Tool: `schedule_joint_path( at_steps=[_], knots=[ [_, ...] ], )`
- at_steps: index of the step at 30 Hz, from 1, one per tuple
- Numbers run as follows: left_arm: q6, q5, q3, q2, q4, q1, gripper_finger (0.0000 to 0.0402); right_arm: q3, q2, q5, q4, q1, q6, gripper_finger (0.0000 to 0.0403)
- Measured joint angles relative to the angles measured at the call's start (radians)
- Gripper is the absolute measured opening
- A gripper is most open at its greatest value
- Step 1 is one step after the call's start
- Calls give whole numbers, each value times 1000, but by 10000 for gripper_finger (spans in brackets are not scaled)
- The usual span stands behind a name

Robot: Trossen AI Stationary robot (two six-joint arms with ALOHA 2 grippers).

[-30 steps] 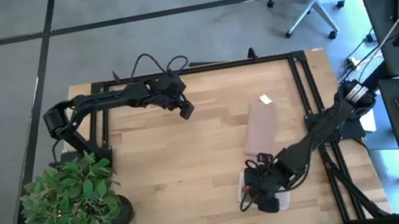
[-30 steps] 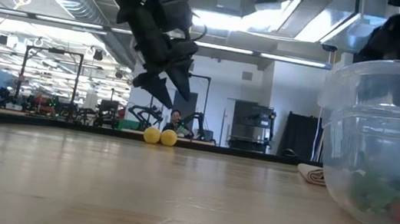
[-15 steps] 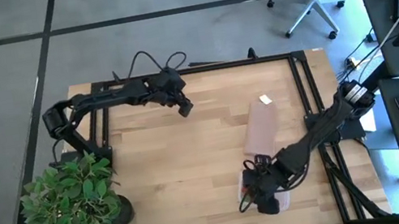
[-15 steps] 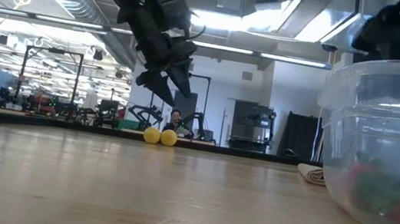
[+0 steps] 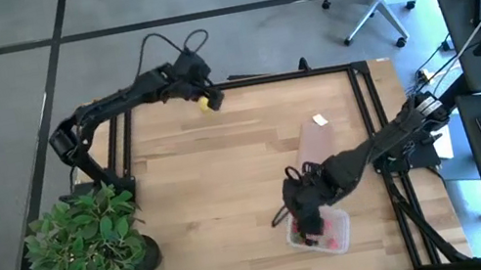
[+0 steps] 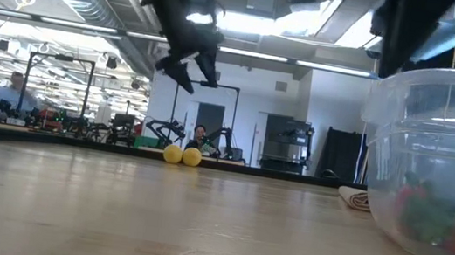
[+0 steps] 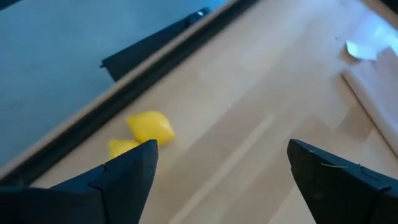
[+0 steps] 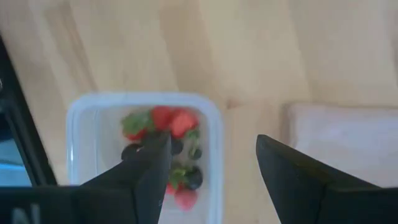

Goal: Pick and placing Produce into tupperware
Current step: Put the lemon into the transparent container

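Yellow lemon-like fruit pieces [image 7: 149, 126] are lying just ahead of the left gripper's [image 7: 217, 171] open jaws; the right gripper [image 8: 211, 163], jaws parted and empty, is hovering over the clear plastic tupperware [image 8: 81, 112].

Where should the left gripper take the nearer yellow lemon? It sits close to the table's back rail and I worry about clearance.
Grip the lemon across its plump middle, coming from above. The frame rail blocks the far side, and a second lemon lies close beside it. The left gripper hangs open above.
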Motion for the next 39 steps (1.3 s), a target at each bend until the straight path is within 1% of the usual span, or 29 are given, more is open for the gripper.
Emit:
schedule_joint_path(
  at_steps=[2, 3, 6, 8, 10, 15, 19, 21, 30, 39],
  knots=[
    [0, 7, 26, 7, -27, 36, 350, 2, -15, 1, -2, -28, 0, 238],
    [0, 29, 34, 16, -43, 60, 350, 3, -23, 1, 1, -41, -1, 238],
    [21, 132, 35, 54, -89, 140, 346, 3, -42, 1, 36, -81, -2, 238],
    [51, 139, 36, 90, -89, 175, 345, 4, -51, 2, 65, -101, -5, 238],
    [71, 116, 36, 131, -90, 195, 344, 4, -52, 2, 95, -119, -9, 238],
    [76, 105, 36, 212, -69, 195, 344, 4, -52, 1, 104, -154, -11, 238],
    [79, 33, 35, 258, -54, 178, 344, 4, -52, 1, 110, -177, -19, 238],
    [79, 14, 36, 275, -38, 174, 344, 4, -52, 1, 117, -186, -26, 238],
    [74, 18, 35, 345, -30, 171, 344, 4, -52, 0, 121, -218, -64, 238],
    [75, 18, 36, 364, -12, 165, 344, 4, -52, 0, 120, -227, -112, 238]
  ],
)
